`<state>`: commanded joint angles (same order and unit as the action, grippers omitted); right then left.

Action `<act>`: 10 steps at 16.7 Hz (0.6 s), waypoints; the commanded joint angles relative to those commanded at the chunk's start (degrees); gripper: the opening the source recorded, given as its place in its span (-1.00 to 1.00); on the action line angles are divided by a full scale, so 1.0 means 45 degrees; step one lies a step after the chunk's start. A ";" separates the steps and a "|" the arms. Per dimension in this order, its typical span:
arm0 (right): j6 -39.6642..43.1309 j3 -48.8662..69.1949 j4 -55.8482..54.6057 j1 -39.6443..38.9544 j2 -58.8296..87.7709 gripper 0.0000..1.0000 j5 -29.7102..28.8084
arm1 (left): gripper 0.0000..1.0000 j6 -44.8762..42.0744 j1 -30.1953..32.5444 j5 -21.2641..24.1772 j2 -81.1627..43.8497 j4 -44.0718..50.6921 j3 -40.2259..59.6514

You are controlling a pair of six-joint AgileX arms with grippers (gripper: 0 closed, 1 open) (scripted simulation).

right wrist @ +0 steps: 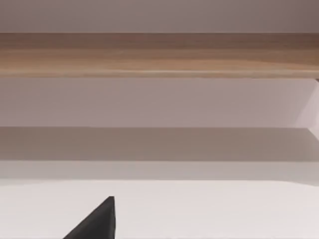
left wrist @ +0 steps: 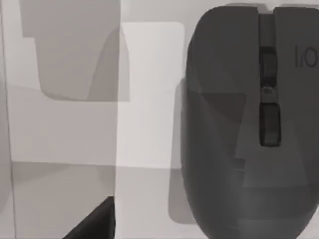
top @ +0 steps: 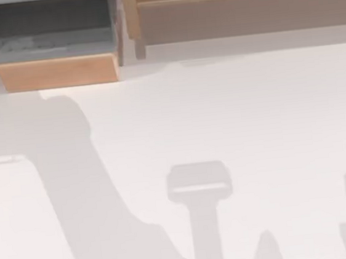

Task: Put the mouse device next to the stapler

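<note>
A dark grey mouse (left wrist: 234,149) with a scroll wheel lies flat on a white surface, close under the left wrist camera. A black part of my left gripper (left wrist: 94,224) shows at the picture's edge, apart from the mouse and off to its side. In the right wrist view, a black part of my right gripper (right wrist: 94,221) hangs over bare white table, facing a wooden shelf front (right wrist: 159,55). The stapler is out of view.
An open wooden drawer (top: 55,72) with a grey inside stands at the back left of the white table (top: 251,109). A long wooden shelf unit (top: 240,5) runs along the back right. Arm shadows fall across the table's front half.
</note>
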<state>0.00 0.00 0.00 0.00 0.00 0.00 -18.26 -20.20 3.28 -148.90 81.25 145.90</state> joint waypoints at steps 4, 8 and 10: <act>0.0000 0.0000 0.0000 0.0000 0.0000 1.00 0.0000 | 1.00 -0.0002 0.0260 0.0053 0.1427 -0.0065 -0.1353; 0.0000 0.0000 0.0000 0.0000 0.0000 1.00 0.0000 | 1.00 0.0226 0.0409 -0.0255 0.1867 -0.0600 -0.2199; 0.0000 0.0000 0.0000 0.0000 0.0000 1.00 0.0000 | 1.00 0.0268 0.0213 -0.0393 0.1457 -0.1124 -0.2365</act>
<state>0.00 0.00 0.00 0.00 0.00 0.00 -17.05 -19.24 1.51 -142.34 76.19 135.26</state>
